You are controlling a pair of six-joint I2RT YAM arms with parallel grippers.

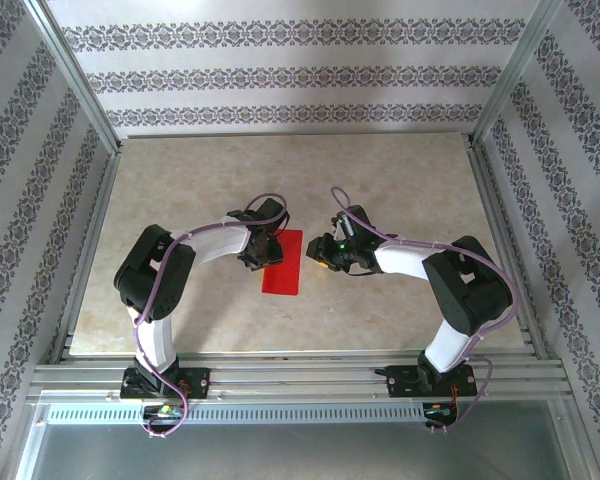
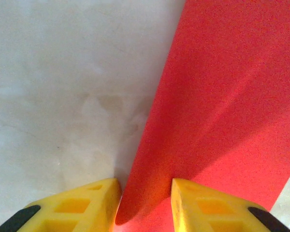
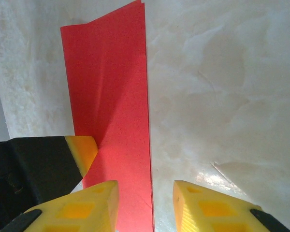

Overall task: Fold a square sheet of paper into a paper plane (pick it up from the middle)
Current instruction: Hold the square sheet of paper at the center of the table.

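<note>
- Status: thin bright red paper sheet (image 1: 285, 272) lies on the beige marble-look table top (image 1: 400, 190), about mid-table. It reads as a narrow rectangle, so I judge the first half-fold is in but not yet creased.
- Long axis: in the top view the paper runs from the arm-base side toward the far wall. In the right wrist view the paper (image 2: 222, 106) (image 3: 116, 87) runs nearly straight away from the fingers; in the left one it slants up to the right.
- Left black-and-yellow two-finger gripper (image 1: 260, 256) (image 2: 146, 203): sits at the paper's left long edge.
  - Jaws stand at a narrow gap, and the paper's rounded, humped left edge rises into it.
  - The gap is far wider than the sheet, so I read this as straddling, not a clamp.
  - In the right wrist view one of its fingers (image 3: 81, 149) touches the paper's left edge, with a shallow ridge fanning from that spot.
- Right black-and-yellow two-finger gripper (image 1: 320, 262) (image 3: 146, 203): sits at the paper's right long edge.
  - Jaws stand at a similar narrow gap and hold nothing.
  - The right edge passes into that gap, closer to the finger on the bare-table side.
- Far end of the paper: two layers show slightly apart at the right corner.
- Key relation: both grippers flank the paper across its short axis, the left one in contact and nearer.
- Next move, as I judge it: flatten the left hump along the long axis while the right gripper pins the opposite edge.
- Risk: the paper skates on the smooth top.
</note>
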